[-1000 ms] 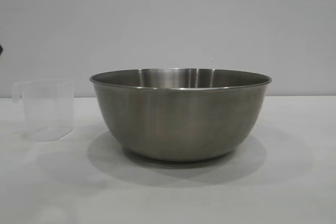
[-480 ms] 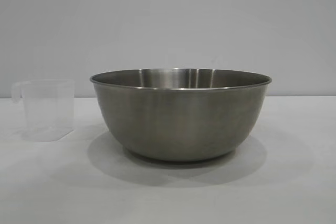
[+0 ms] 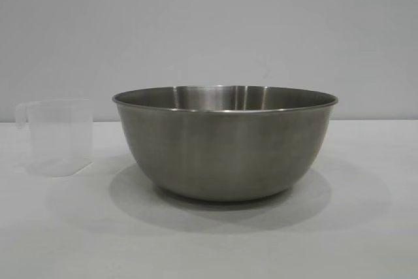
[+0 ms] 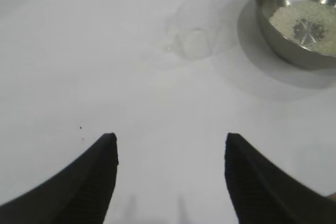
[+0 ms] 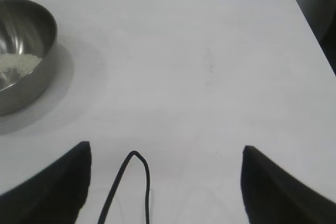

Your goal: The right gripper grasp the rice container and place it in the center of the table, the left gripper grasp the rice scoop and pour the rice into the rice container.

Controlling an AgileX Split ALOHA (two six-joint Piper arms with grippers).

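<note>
One table [image 3: 366, 227], white, bears one brushed-steel rice container [image 3: 225, 145] at centre, with pale rice [image 4: 304, 20] inside. One clear rice scoop [image 3: 59, 136] stands upright beside it. Left gripper [image 4: 170, 153] and right gripper [image 5: 165, 161] both gape, empty.

Big steel bowl [image 3: 225, 145] sits mid-frame on the table [image 3: 366, 240], clear scoop [image 3: 59, 136] upright at left, apart.
</note>
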